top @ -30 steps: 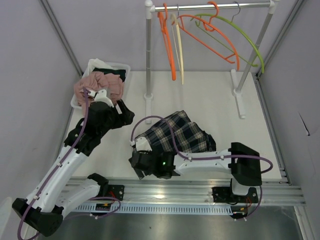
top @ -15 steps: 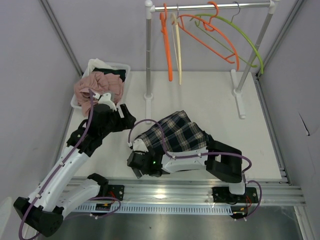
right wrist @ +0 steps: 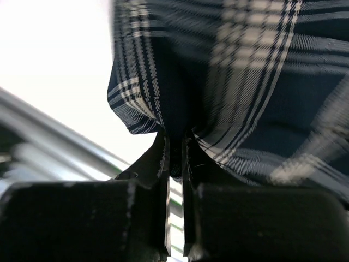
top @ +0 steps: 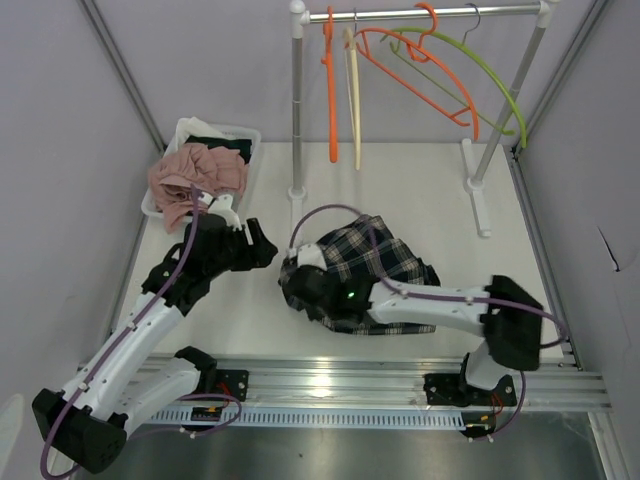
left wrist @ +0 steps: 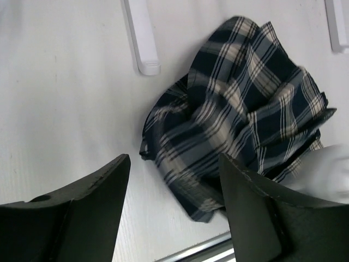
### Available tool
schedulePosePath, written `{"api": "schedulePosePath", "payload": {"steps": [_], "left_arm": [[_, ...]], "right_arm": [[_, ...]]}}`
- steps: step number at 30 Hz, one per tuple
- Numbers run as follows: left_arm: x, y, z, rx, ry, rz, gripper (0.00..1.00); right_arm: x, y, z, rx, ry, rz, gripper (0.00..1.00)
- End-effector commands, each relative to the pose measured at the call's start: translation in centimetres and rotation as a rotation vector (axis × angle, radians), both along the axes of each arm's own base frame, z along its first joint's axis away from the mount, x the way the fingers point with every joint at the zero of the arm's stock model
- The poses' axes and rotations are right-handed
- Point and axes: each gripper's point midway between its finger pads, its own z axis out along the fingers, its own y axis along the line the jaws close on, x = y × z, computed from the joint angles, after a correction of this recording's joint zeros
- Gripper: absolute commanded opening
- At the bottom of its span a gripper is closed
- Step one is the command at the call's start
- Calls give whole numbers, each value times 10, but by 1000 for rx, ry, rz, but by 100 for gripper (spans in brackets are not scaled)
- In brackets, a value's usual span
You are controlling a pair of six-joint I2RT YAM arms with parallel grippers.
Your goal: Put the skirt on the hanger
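The plaid skirt lies crumpled on the white surface, in front of the clothes rack and a little right of centre. The right gripper sits at the skirt's left edge with its jaws closed on a dark fold of the fabric; in the wrist view the cloth bunches up out of the narrow slit between the fingers. The left gripper hangs just to the left of the skirt with its jaws wide apart and nothing between them, the skirt's near-left corner showing in the gap below. The right arm runs from its base at the lower right, bends at the elbow by the right edge and reaches leftward along the near side of the skirt. The left arm stretches from the lower left corner diagonally up and to the right. Behind the skirt, orange, cream and green hangers hang from the rack's rail, and one white rack foot lies near the fabric. A white basket holding a pink cloth stands at the far left. Pale grey walls enclose the surface, and an aluminium track borders its near edge.
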Motion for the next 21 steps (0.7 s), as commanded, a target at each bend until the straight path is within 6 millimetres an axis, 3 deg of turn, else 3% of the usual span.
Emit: {"api": "schedulePosePath", "payload": {"steps": [1,3,7,8,12,17,21], "left_arm": [[1,-15,4,-53,-29,-78,68],[-1,-22,1,-90,-34,-106,63],[-6,-37,12,-181,-76,-166,54],[-9,-39,4,-189,-63,-173,53],[-11,-58,8,-229,-89,-221,53],[-8,-82,11,-259,-105,-252,60],[-3,-95,-1,-222,-85,-259,60]], "right_arm": [[26,-29,92,175,-71,-61,0],[36,-49,123,249,-73,-87,0],[50,-75,154,301,-77,-111,1],[52,-79,158,306,-79,-116,1],[53,-92,176,338,-83,-115,1],[52,-100,196,371,-103,-117,1],[53,-115,209,384,-117,-133,1]]}}
